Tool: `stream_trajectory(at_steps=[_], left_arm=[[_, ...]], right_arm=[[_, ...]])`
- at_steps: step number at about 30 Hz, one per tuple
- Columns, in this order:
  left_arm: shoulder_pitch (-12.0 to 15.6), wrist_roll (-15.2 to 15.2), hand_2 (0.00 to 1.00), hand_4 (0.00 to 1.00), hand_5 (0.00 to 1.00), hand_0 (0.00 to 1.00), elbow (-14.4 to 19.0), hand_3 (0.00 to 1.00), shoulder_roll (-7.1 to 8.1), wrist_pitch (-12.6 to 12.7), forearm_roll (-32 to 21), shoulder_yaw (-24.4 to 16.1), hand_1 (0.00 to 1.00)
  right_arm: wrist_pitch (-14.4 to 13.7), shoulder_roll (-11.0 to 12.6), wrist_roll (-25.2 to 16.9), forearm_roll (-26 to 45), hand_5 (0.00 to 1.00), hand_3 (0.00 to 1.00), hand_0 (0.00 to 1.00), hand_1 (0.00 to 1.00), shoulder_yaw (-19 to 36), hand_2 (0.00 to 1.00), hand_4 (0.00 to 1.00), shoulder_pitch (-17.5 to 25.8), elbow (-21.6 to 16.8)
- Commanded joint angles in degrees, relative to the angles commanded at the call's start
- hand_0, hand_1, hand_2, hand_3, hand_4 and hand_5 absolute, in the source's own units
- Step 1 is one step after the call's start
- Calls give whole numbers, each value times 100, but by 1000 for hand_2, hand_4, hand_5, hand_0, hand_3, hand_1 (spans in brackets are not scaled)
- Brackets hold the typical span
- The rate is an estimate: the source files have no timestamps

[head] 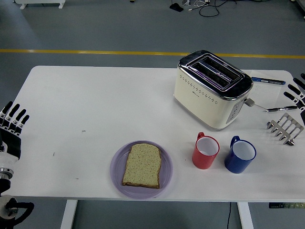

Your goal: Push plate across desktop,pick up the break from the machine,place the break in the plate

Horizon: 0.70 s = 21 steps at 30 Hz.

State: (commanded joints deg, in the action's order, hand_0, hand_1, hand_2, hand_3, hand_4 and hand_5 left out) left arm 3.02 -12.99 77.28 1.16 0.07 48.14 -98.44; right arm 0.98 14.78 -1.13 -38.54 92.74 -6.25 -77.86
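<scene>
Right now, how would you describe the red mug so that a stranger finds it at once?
Start at the cream toaster on the table's right half. In front of it, toward the near edge, stand two mugs side by side. The red mug is the left one, nearer the purple plate; the blue mug is on its right.

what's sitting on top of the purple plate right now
One slice of bread lies flat on the purple plate, covering most of its middle. Only the rim shows around it; the plate surface under the slice is hidden.
</scene>
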Motion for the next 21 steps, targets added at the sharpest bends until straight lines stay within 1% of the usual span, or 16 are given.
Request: stream_trajectory(at_steps=[7, 11, 15, 16, 17, 21], left_arm=[[-26, 216, 851, 514, 998, 805, 82, 796, -1, -105, 30, -139, 808], [-57, 528, 857, 515, 998, 811, 184, 803, 37, -333, -31, -300, 819], [-92, 896, 857, 515, 998, 811, 279, 803, 100, -624, -169, -443, 819], [-100, 982, 869, 516, 998, 816, 297, 814, 112, -699, -204, -472, 834], [-108, 1119, 869, 516, 998, 816, 325, 814, 135, -808, -261, -519, 834], [-96, 1365, 869, 516, 998, 816, 390, 814, 173, -1014, -327, -627, 834]], right_arm=[[12, -52, 34, 12, 604, 731, 718, 703, 48, 726, 498, 23, 92], [23, -71, 43, 8, 604, 728, 719, 702, 71, 725, 498, -7, 122], [34, -84, 47, 1, 604, 728, 719, 702, 106, 725, 498, -21, 151], [38, -86, 49, -4, 605, 728, 719, 701, 112, 724, 498, -22, 157], [48, -89, 56, -4, 605, 728, 719, 701, 118, 724, 498, -18, 162], [68, -94, 64, -4, 605, 728, 719, 701, 126, 724, 498, -20, 176]])
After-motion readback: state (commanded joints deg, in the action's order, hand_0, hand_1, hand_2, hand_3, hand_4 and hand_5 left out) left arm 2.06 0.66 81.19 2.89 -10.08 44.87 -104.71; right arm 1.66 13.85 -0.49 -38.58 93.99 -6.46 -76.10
